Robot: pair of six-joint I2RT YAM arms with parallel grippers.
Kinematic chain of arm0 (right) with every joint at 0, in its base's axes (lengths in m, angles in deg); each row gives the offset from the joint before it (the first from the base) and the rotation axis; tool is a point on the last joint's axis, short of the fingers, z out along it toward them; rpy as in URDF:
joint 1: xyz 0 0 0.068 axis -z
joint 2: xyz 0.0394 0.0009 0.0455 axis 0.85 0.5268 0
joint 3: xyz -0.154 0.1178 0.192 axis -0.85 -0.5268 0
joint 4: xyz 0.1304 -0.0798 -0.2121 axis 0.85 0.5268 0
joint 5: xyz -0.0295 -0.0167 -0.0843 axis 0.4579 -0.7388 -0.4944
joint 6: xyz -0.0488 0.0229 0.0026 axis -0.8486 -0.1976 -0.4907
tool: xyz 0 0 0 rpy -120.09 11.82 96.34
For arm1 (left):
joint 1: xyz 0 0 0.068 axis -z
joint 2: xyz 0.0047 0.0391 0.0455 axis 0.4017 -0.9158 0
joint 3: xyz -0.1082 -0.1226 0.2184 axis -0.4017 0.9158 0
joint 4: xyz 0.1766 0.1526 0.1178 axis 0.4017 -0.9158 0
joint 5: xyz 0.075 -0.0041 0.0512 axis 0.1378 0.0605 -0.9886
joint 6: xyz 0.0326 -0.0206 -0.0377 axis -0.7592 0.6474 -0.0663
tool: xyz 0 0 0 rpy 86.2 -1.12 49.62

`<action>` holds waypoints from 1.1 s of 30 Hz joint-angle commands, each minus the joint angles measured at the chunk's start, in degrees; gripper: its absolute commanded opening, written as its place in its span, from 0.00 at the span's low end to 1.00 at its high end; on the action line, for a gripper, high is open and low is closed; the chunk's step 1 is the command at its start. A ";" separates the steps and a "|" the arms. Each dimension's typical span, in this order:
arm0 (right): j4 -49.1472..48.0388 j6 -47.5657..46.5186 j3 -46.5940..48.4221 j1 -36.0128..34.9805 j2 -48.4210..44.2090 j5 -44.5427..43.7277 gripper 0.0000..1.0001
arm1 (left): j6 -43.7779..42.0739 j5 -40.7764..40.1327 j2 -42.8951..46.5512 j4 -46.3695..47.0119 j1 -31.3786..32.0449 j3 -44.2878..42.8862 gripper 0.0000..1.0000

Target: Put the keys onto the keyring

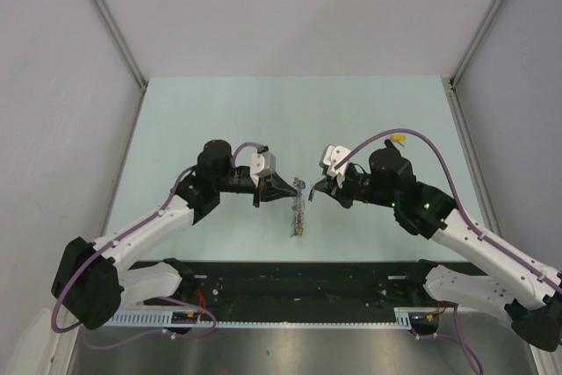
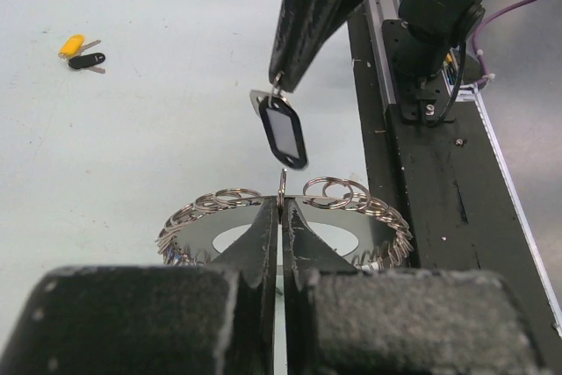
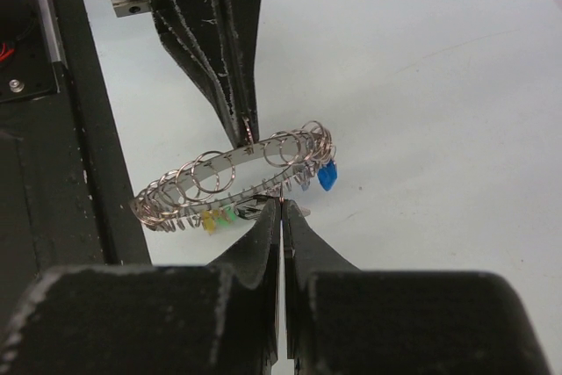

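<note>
Step now, I think: getting key onto ring. Left gripper [image 2: 281, 210] jaws pinched tight on big silver keyring full of metal loops [image 2: 219, 201], held between both arms. Right gripper [image 3: 282, 208] jaws shut on small key with black tag [image 2: 285, 133], just above keyring. Next move needs key's loop lined up with ring's gap, then slow push. Yellow-tagged key [image 2: 70, 44] and black-tagged key [image 2: 86, 61] lie side by side on pale table [image 2: 158, 129], well apart from keyring. No boxes or bowls seen.

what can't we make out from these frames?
- Top external: keyring is edge-on and tiny; no single key can be separated.
- Right wrist: black-tagged key is partly hidden by the fingers of the right claw.
- Left wrist: the keyring's near arc is hidden behind the left claw; whether the held key is threaded on is too small to tell.
- Loose keys: tiny, seen in left wrist, yellow tag also in top external; teeth unreadable.
</note>
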 commanded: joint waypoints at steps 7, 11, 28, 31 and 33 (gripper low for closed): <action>-1.36 -0.92 1.76 -2.06 2.68 1.82 0.00 | 1.52 0.61 1.07 4.39 0.02 -1.21 0.00; -1.62 -1.19 1.67 -2.24 3.12 1.90 0.00 | 1.43 0.87 1.07 4.39 0.02 -1.13 0.00; -1.71 -1.89 2.11 -2.41 4.62 2.96 0.00 | 0.81 1.75 1.16 3.69 -0.07 -1.39 0.00; -1.71 -2.07 2.29 -2.50 4.80 2.96 0.00 | 0.55 1.84 1.07 3.25 0.02 -1.48 0.00; -1.89 -2.07 2.29 -2.50 4.71 2.87 0.00 | 0.64 2.10 1.07 3.16 0.02 -1.56 0.01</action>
